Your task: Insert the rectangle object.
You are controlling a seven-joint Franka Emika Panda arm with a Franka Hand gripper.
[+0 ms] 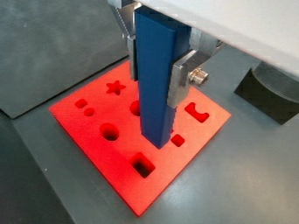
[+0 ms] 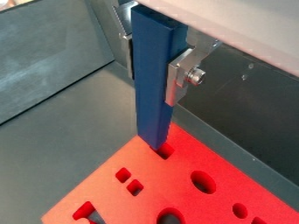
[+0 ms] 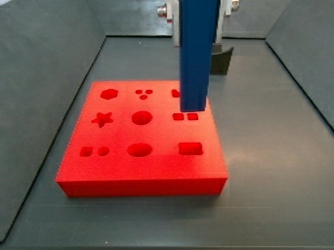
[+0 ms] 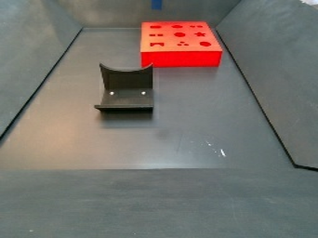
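Observation:
My gripper is shut on the rectangle object, a long blue bar held upright; both also show in a wrist view. The silver fingers clamp its upper part. In a side view the bar hangs from the gripper over the red foam block. Its lower end is just over the block's top face, near a rectangular hole. I cannot tell if it touches. The red block shows in a side view, with the gripper out of frame there and only the bar's lower end showing at the top edge.
The dark fixture stands on the grey floor away from the block; it also shows behind the bar and in a wrist view. Grey walls ring the floor. The block has several other shaped holes, such as a star.

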